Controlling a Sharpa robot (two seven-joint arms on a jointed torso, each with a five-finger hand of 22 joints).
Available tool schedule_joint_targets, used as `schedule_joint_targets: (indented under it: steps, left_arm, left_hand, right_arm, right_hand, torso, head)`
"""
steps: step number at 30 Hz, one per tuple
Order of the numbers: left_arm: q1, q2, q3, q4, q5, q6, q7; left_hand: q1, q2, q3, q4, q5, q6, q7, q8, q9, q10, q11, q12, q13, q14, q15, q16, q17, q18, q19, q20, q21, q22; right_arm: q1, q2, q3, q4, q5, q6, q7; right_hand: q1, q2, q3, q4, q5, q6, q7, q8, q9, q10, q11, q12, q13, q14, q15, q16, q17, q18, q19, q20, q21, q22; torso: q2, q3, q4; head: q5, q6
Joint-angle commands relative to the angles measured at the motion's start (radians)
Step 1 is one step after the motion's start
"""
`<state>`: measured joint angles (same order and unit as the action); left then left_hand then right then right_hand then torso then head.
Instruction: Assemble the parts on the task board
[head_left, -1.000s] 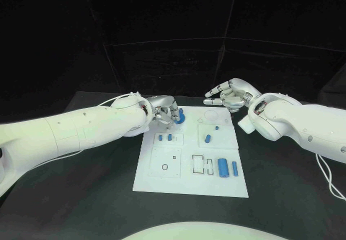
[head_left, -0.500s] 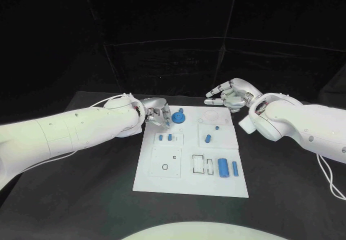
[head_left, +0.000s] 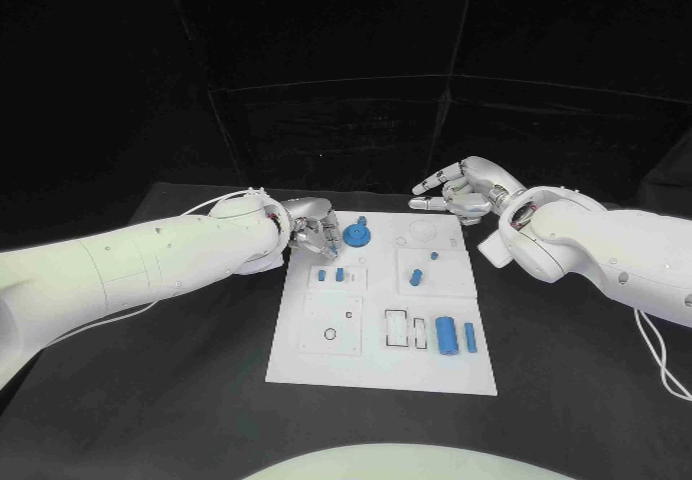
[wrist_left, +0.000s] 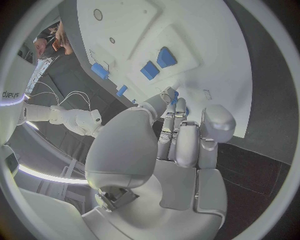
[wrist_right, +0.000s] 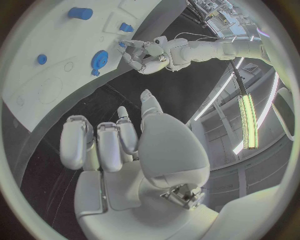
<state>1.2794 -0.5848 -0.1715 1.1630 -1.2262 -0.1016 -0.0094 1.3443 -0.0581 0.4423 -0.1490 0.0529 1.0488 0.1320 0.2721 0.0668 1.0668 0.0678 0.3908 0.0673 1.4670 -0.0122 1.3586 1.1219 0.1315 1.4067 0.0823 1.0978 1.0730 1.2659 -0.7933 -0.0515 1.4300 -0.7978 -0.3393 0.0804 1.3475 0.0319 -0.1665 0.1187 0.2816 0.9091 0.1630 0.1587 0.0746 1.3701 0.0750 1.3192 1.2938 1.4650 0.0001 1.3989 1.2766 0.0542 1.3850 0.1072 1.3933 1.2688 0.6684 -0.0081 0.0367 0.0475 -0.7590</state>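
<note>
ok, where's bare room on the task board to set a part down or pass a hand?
Free: the near edge strip of the task board, below the cutouts, and the near-left panel apart from its small holes. Black table both sides is bare up front. Crowded: far-left corner, left hand beside the round blue part; right hand hovers by the far-right corner.

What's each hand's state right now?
Left hand: pinching a small blue piece at its fingertips, beside the round blue part, not gripping it.
Right hand: empty, fingers loosely spread above the task board's far corner.
</note>
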Motion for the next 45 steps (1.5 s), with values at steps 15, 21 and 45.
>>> schedule_joint_targets:
  steps: [15,21,45]
  left_arm:
    - [-0.002,0.018,-0.007,-0.002,0.005,0.035,-0.010]
    - [-0.002,0.019,-0.008,-0.003,0.005,0.044,-0.015]
    - [-0.001,0.023,-0.009,-0.014,0.006,0.040,-0.030]
  left_hand:
    - [-0.008,-0.001,0.006,-0.002,-0.004,0.005,-0.002,-0.004,0.001,0.007,-0.003,-0.005,-0.001,0.019,-0.006,-0.002,-0.003,-0.019,0.004,-0.001,0.008,0.003]
    - [-0.009,-0.001,0.006,-0.002,-0.004,0.006,-0.002,-0.004,0.001,0.007,-0.003,-0.005,-0.001,0.019,-0.006,-0.003,-0.004,-0.019,0.004,-0.001,0.008,0.003]
    - [-0.032,-0.028,0.010,-0.008,-0.004,-0.045,0.019,-0.055,-0.003,-0.052,0.022,-0.062,-0.004,0.013,0.012,-0.009,-0.025,-0.019,-0.006,0.013,-0.001,-0.002]
  right_arm:
    - [0.002,-0.001,0.001,0.002,0.003,-0.008,0.008]
    - [0.002,-0.001,0.001,0.002,0.003,-0.008,0.008]
    - [0.002,-0.001,0.001,0.002,0.003,-0.010,0.008]
  right_hand:
    - [-0.005,0.006,-0.006,0.000,0.004,-0.005,-0.004,0.003,-0.001,-0.004,-0.002,-0.003,0.000,0.045,-0.005,-0.004,0.002,0.016,-0.006,-0.003,-0.006,0.000]
    - [-0.005,0.006,-0.006,0.000,0.004,-0.005,-0.004,0.003,-0.001,-0.004,-0.002,-0.003,0.000,0.045,-0.005,-0.004,0.002,0.016,-0.006,-0.003,-0.006,0.000]
    - [-0.004,0.007,-0.007,-0.001,0.005,-0.005,-0.004,0.004,-0.001,-0.006,-0.003,-0.005,-0.002,0.045,-0.005,-0.006,-0.001,0.017,-0.006,-0.003,-0.007,-0.002]
  torso:
    - [0.000,-0.0005,0.0013]
    - [0.000,-0.0007,0.0017]
    - [0.000,-0.0005,0.0005]
  head:
    - [-0.001,-0.003]
    - [0.000,-0.003]
    - [0.000,-0.005]
